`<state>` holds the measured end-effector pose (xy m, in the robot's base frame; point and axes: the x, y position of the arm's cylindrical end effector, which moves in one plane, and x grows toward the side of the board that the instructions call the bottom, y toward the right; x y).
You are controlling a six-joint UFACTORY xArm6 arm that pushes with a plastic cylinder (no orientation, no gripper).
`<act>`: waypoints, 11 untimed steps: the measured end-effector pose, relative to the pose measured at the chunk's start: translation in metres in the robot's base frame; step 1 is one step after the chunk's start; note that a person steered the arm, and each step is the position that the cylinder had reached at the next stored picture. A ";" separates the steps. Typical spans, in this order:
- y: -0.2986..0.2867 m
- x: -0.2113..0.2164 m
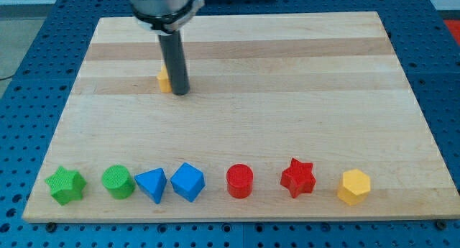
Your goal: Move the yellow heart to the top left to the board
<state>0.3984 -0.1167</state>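
No legible text, labels, brands, numbers or signs anywhere in view. Wooden board [244, 97]: bare grain, unmarked. Coloured blocks along the view's bottom: plain faces, no lettering. Dark rod and its metal mount [164, 2] at the view's top: no readable marking. Blue perforated bench [29, 32]: no print visible.

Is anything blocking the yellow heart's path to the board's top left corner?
Nothing visible does. The yellow heart sits just left of my tip, mostly hidden by the rod, and the wood between it and the top left corner is bare. The other blocks line the view's bottom.
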 end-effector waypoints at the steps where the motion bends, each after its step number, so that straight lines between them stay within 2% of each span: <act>1: -0.024 -0.023; 4: -0.084 -0.089; 6: -0.120 -0.101; 7: -0.093 -0.123; 8: -0.082 -0.127; 11: -0.104 -0.141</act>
